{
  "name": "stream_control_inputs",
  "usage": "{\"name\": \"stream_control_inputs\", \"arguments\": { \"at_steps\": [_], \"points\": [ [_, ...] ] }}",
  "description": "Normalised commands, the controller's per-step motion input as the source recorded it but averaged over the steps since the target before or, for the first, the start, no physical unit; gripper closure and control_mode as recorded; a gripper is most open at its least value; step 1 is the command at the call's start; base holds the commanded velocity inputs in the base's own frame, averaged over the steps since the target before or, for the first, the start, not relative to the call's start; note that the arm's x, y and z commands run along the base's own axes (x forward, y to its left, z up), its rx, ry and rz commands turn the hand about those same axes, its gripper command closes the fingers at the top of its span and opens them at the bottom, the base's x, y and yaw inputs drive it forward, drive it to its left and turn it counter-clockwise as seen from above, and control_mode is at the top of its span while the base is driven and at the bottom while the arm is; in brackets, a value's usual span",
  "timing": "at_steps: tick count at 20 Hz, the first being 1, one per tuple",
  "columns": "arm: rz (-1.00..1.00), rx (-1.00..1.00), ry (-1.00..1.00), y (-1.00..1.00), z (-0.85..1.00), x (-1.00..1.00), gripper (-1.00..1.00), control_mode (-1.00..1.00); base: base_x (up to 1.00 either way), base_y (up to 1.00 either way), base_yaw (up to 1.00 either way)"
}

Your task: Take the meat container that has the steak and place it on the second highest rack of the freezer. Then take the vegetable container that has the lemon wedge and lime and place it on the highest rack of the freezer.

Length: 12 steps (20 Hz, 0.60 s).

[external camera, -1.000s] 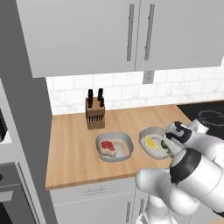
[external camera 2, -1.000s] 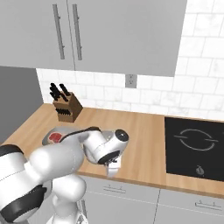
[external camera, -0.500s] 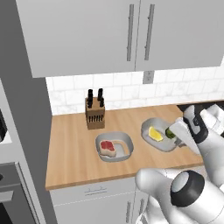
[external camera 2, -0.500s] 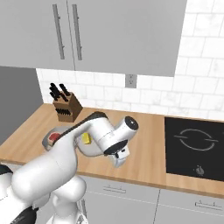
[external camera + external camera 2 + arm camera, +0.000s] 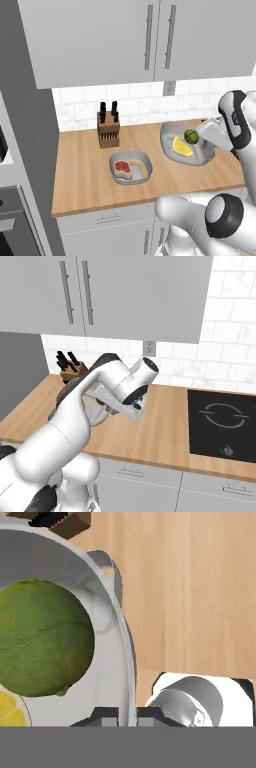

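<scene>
Where the white arm reaches in from the lower right of the left base view, its tool [image 5: 204,141] sits at the right rim of the vegetable container [image 5: 169,136], a shallow grey dish now in the middle right of the frame. The dish holds the lime [image 5: 191,135], a small dark green ball, and just below and left of it the yellow lemon wedge [image 5: 181,147]. Half a second ago this dish sat lower on the desk [image 5: 80,170]; now it appears higher in the frame and tilted, seemingly lifted clear of the wood, and the arm's wrist has risen with it toward the upper right.

In the hand view, the container's pale rim [image 5: 129,662] runs straight down between the two dark fingertips [image 5: 105,716] at the bottom centre, so the tool is clamped on the rim. The lime [image 5: 42,644] fills the left of that frame, with a sliver of lemon wedge [image 5: 10,709] at the lower left.

The meat container [image 5: 143,162] rests on the desk in the centre of the left base view, unmoved, with the red steak [image 5: 122,169] in its left half. A knife block [image 5: 108,131] stands behind it near the tiled wall. The right base view shows the arm [image 5: 120,388] across the centre, hiding most of the dishes, and a black cooktop [image 5: 222,423] at right.
</scene>
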Motion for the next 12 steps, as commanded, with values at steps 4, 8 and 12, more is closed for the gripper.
{"name": "stream_control_inputs", "arguments": {
  "at_steps": [4, 8, 12],
  "points": [
    [0.61, -0.10, -0.20, 0.34, 0.98, -0.19, 1.00, -1.00, 0.00, 0.00, 0.00],
    [0.52, -0.13, -0.13, 0.67, 0.76, -0.11, 1.00, -1.00, 0.00, 0.00, 0.00],
    [0.30, -0.06, -0.18, 0.72, 0.45, -0.36, 1.00, -1.00, 0.00, 0.00, 0.00]
  ]
}}
